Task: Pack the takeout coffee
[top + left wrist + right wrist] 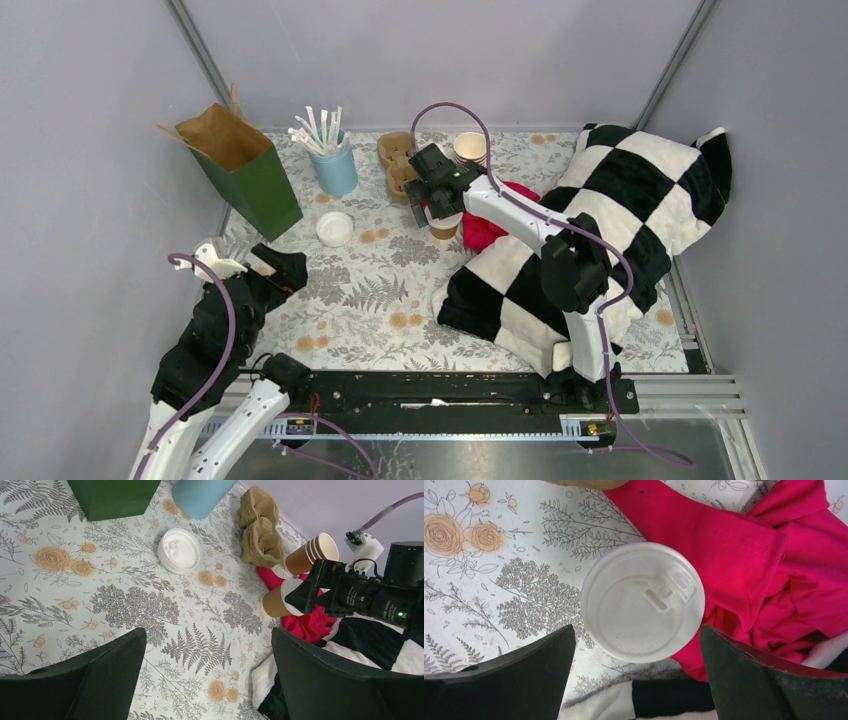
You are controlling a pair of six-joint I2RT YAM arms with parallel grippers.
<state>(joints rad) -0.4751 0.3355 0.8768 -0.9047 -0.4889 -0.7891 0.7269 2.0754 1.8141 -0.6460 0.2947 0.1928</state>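
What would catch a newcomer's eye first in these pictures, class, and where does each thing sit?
The big black-and-white checked blanket covers the right side of the table. Beside it, the right arm hangs with its jaws open over the lidded coffee cup, which stands next to a bright pink cloth. A green paper bag stands open at the far left corner.
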